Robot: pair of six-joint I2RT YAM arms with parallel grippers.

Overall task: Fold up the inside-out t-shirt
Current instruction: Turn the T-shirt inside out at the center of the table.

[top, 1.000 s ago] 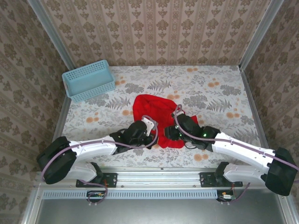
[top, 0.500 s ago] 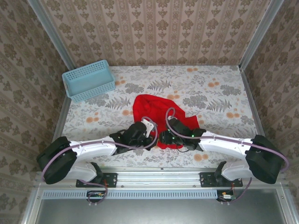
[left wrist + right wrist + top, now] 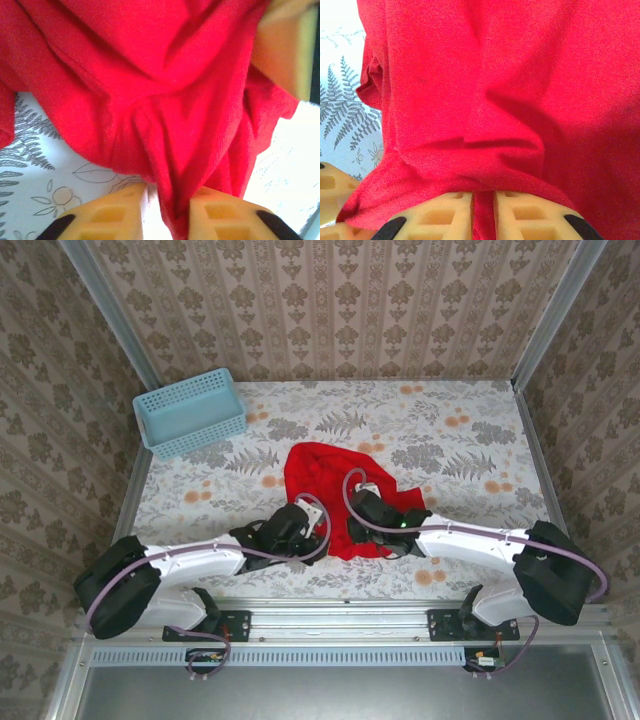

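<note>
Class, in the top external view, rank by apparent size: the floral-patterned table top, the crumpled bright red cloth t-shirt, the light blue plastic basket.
1. Floral-patterned table top.
2. Bright red cloth t-shirt, partly hidden.
3. Light blue plastic basket, close to the shirt.

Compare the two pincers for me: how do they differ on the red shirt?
The left pincer has its fingers apart, with a pale gap beside the t-shirt fold between them; the right pincer has them nearly together, with red cloth showing in the narrow gap. From above, the left pincer meets the shirt's near left edge, the right pincer farther toward its middle. Both have yellow fingers on red cloth.
</note>
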